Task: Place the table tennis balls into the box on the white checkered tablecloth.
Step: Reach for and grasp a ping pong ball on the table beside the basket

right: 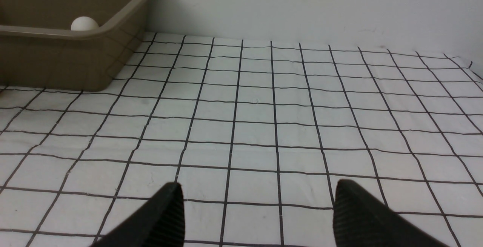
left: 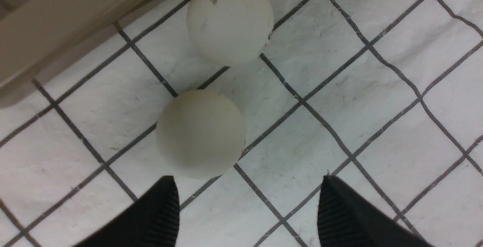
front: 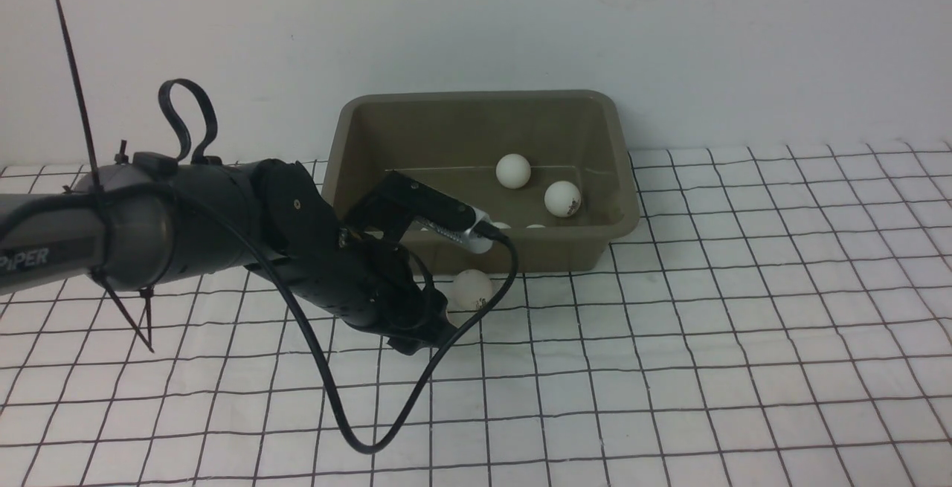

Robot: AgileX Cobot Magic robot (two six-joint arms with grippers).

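Two balls (left: 200, 134) lie near the box (left: 56, 24) wall, tablecloth (right: 264, 126) stretching wide rightward.

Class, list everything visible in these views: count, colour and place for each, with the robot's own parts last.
tablecloth: one, white with black grid, under everything.
wall: one, white, at the back.
box: one, olive-grey, on the tablecloth against the wall.
balls in the box: at least four, white; two partly hidden by the near wall.
balls on the cloth: two, white, apart, beside the box's near wall.
cable: one, black, looping over the cloth.
left arm: one, black, reaching toward the box's near side.
left claw: one, black, open, by the loose balls.
right claw: one, black, open, above bare cloth.
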